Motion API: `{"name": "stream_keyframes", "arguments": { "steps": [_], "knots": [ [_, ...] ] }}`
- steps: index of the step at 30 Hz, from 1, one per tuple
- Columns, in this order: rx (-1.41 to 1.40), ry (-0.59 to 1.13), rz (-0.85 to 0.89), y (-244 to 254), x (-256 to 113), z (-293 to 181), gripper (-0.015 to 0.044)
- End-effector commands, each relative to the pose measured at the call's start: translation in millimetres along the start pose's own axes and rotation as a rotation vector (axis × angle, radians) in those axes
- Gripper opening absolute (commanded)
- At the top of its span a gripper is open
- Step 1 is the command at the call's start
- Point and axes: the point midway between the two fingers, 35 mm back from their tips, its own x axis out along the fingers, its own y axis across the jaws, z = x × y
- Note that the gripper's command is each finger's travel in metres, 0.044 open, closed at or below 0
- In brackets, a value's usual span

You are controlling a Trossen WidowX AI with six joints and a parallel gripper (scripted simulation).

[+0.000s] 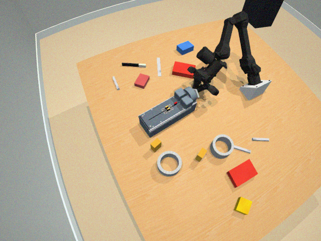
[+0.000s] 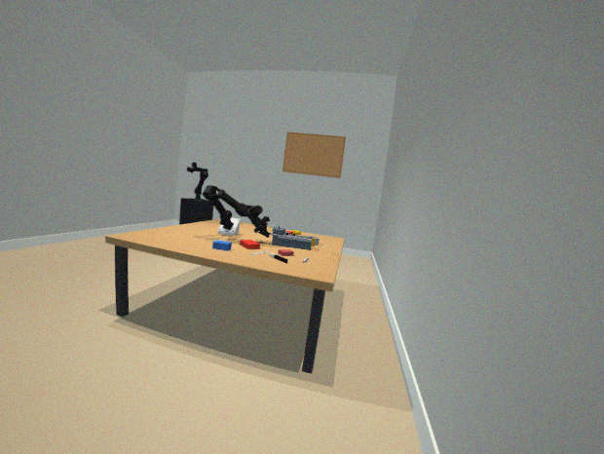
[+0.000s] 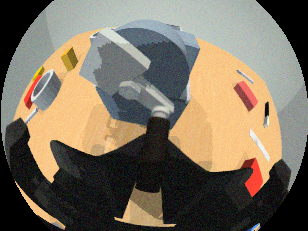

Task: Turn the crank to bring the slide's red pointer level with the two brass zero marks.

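The blue-grey machine (image 1: 155, 114) (image 2: 291, 241) stands on the table. In the top view, its red pointer (image 1: 175, 103) sits in the slot on the crank-end side of the two brass zero marks, the far mark (image 1: 166, 106) and the near mark (image 1: 168, 109), with a visible gap, so it is not level with them. In the wrist view the crank has a pale grey plate (image 3: 120, 54) to the upper left and a grey arm (image 3: 150, 96) running down right to the dark handle (image 3: 158, 131). My gripper (image 3: 154, 139) (image 1: 197, 87) (image 2: 267, 235) is shut on the handle; its fingertips are hard to make out.
A red block (image 1: 181, 69) (image 2: 249, 244) lies close beside my gripper, with a blue block (image 1: 185, 47) (image 2: 222, 245) beyond. A smaller red block (image 1: 142, 80) lies behind the machine. Two grey rings, orange blocks, another red block (image 1: 242, 172) and a yellow block (image 1: 243, 205) lie in front.
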Motion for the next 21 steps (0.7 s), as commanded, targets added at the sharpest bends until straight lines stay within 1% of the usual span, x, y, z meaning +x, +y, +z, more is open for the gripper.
{"name": "stream_keyframes", "arguments": {
  "steps": [1,21],
  "knots": [
    [0.007,-0.009,-0.016,-6.4,-5.2,4.7,0.0000],
    [0.007,-0.009,-0.015,-8.8,-18.3,17.1,0.0000]
  ]
}}
